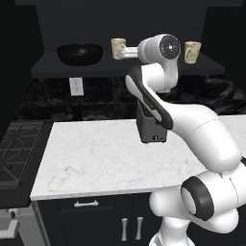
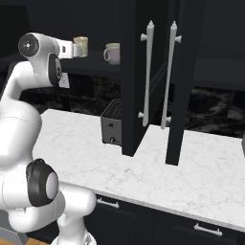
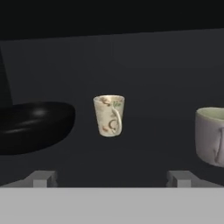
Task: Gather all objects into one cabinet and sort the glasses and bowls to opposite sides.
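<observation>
my hand [image 3: 112, 178]: fingers wide apart, holding nothing, aimed at shelf [image 1: 120, 68]
mug [image 3: 109, 115]: frame centre, upright
bowl [image 3: 33, 126]: left of frame
2nd mug [image 3: 211, 135]: right edge

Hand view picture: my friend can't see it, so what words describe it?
A small cream mug stands on a dark cabinet shelf, straight ahead of the open gripper. A black bowl sits left, another mug right.

The white arm [image 1: 192, 129] rises from its base, bends at the elbow and reaches level forward, its gripper [image 3: 111, 178] spread wide with nothing between the two fingertips [image 3: 41, 178].
</observation>
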